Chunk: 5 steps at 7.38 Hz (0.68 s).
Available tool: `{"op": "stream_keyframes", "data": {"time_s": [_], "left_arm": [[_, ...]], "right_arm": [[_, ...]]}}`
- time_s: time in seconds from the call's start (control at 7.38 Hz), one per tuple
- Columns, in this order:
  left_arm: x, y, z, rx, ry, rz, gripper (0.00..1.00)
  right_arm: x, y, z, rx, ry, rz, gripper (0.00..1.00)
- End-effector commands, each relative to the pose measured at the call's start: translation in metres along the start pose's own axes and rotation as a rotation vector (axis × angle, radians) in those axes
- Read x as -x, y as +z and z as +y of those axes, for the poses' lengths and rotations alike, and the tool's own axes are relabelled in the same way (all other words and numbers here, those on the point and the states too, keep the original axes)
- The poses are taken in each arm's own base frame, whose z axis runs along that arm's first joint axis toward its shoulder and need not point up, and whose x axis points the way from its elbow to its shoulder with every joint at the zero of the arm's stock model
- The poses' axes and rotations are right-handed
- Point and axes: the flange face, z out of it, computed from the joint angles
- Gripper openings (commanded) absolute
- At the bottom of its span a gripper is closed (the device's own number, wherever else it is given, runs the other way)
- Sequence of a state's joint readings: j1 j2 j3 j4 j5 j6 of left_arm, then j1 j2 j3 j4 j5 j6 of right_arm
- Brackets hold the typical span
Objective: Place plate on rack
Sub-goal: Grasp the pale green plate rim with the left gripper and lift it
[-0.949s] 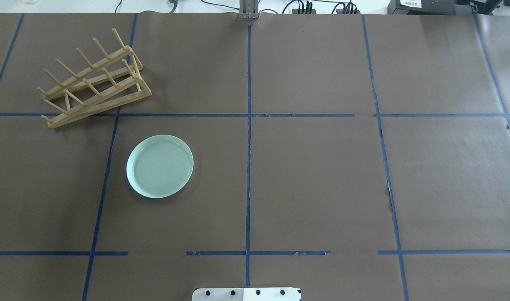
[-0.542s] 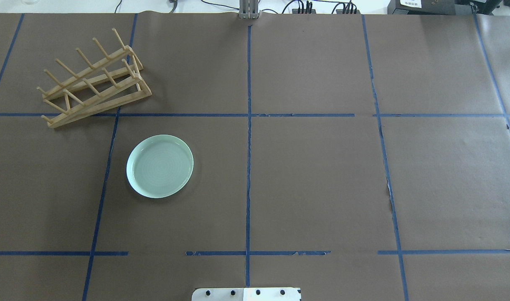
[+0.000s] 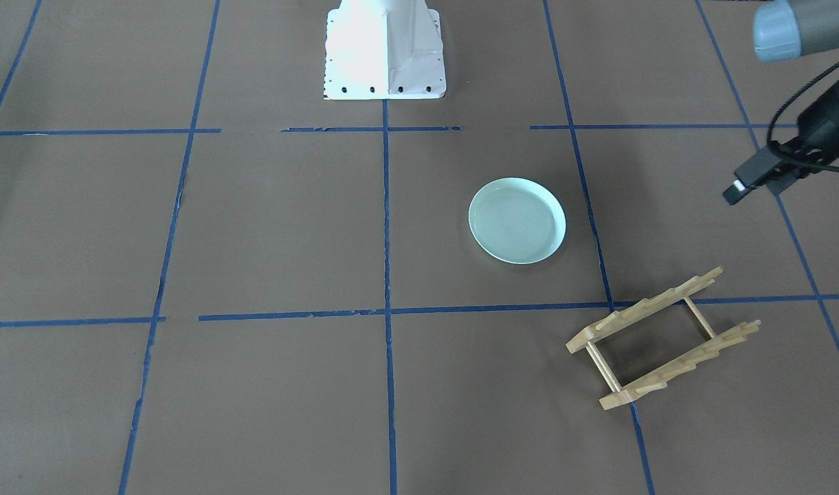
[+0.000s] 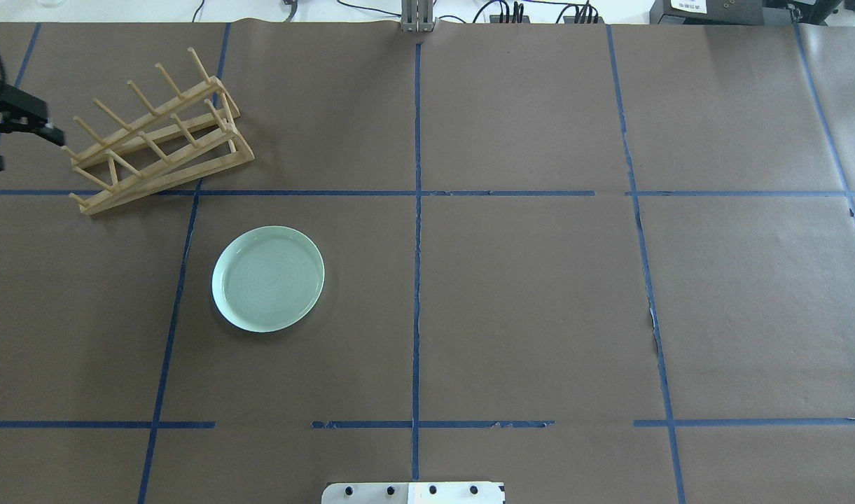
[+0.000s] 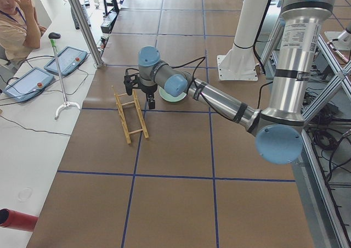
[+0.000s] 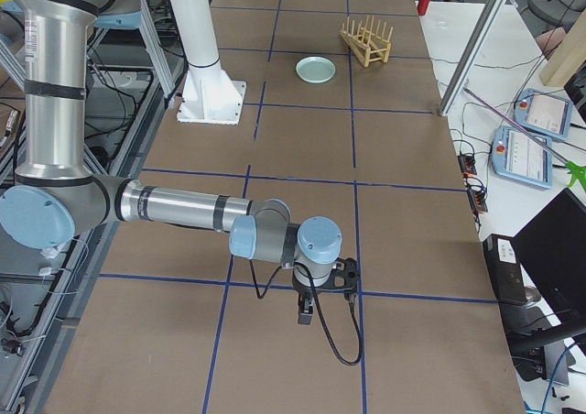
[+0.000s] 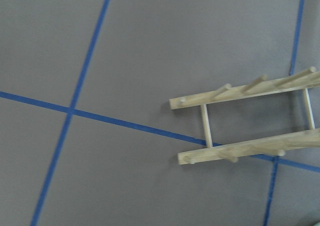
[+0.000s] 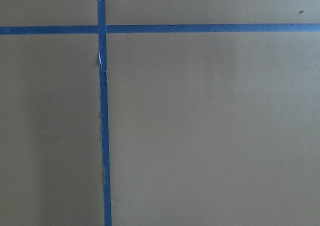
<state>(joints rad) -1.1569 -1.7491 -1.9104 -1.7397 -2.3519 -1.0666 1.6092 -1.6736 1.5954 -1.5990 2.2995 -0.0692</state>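
The pale mint-green plate (image 4: 267, 278) lies flat on the brown table, also in the front view (image 3: 517, 220). The light-wood rack (image 4: 161, 140) stands empty behind and to the left of it, angled, and shows in the left wrist view (image 7: 245, 121). My left gripper (image 5: 143, 97) hovers over the rack's outer end, apart from the plate. Only its black wrist parts show at the overhead view's left edge (image 4: 14, 115), but it is open. My right gripper (image 6: 320, 290) is far from both, low over the table, and it is open.
Blue tape lines (image 4: 416, 210) divide the brown paper cover into squares. The robot's white base (image 3: 385, 48) stands at the table's near middle. A person (image 5: 16, 23) sits by tablets beyond the table's far edge. The right wrist view shows only paper and tape.
My left arm's black wrist end has come into the overhead view at the left edge, beside the rack. The plate and the rack have not moved.
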Motion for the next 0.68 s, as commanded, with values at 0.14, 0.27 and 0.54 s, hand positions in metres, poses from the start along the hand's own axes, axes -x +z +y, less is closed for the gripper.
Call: {"op": "stream_keyframes", "data": {"time_s": [0.14,0.27,0.54], "left_arm": [[-0.150,0.099,0.048,0.042,0.001,-0.041,0.99],[-0.177,0.114,0.070,0.072,-0.081,-0.072,1.00],[-0.212,0.192,0.116,0.076,-0.177,-0.186,1.00]], "right_arm": [[0.000,0.000,0.000,0.001,-0.001,0.000,1.00],[0.001,-0.001,0.000,-0.002,-0.003,0.000,1.00],[0.000,0.000,0.000,0.000,0.000,0.000,1.00]]}}
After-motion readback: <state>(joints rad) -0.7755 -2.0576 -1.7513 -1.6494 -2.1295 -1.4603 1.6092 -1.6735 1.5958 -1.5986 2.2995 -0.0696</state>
